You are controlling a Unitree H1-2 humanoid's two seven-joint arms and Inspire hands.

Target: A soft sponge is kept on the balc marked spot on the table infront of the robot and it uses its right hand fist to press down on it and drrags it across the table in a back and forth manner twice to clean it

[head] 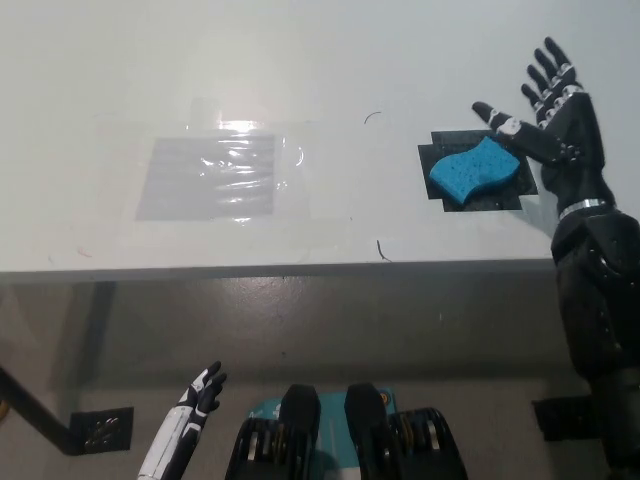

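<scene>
One blue sponge (471, 172) on black mark, just left of open right hand (556, 125).

A bright blue wavy-edged soft sponge (472, 171) lay on a black taped square mark (440, 158). Left of that mark, a grey striped clear plastic sheet (208, 177) shone on the pale white table (300, 60). The black right hand (556, 125) had silver-white accents; the left hand (197, 397) was white with black.

White table (300, 60) with blue sponge (474, 170) on black marked spot (438, 160), grey taped patch (208, 177) well apart.
</scene>
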